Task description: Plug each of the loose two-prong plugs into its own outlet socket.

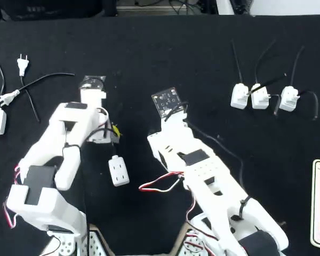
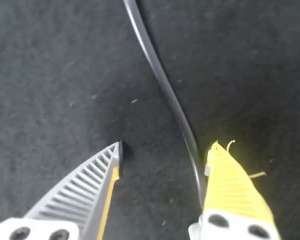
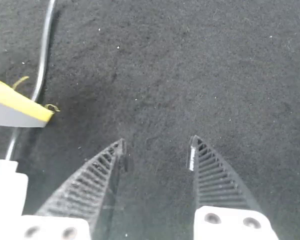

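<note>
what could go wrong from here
1. The black cable runs between the fingers of the open left gripper, right against the yellow finger; closing may pinch the cable and drag it.
2. That yellow finger sits close beside the open right gripper; the arms could bump.

My high camera hangs over the table [image 1: 165, 48] and looks steeply down, with both arm bases at the lower edge of its frame. Each wrist camera sits close above the table and peers down past its own tips: the left tool [image 2: 167, 144] and the right tool [image 3: 157, 139]. Both wrist views share the black cable [image 2: 160, 75] and the left tool's yellow fingertip [image 3: 20, 107].
</note>
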Robot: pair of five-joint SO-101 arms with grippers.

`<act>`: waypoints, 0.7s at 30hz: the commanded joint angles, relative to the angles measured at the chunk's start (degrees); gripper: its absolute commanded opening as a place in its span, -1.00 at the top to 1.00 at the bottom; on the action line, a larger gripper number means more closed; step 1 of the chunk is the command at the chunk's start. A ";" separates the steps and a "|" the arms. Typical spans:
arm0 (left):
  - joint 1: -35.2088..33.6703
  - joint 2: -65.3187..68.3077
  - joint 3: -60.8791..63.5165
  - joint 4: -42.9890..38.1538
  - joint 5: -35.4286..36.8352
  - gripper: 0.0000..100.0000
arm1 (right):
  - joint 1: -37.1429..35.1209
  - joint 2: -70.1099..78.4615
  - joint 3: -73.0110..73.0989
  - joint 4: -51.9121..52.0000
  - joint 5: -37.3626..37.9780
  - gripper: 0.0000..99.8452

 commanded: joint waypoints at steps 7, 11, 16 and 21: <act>-13.85 0.18 -5.32 11.87 -1.49 0.46 | 0.97 -2.07 -1.36 -1.14 0.26 0.62; -19.56 -1.14 -5.76 16.00 -5.19 0.46 | 0.97 -2.07 -1.36 -1.14 0.26 0.62; -25.36 -10.02 -4.26 21.45 -12.04 0.46 | 0.97 -2.07 -1.36 -1.14 0.26 0.62; -27.91 -24.00 -1.54 24.09 -21.19 0.46 | 0.97 -2.07 -1.36 -1.14 0.26 0.62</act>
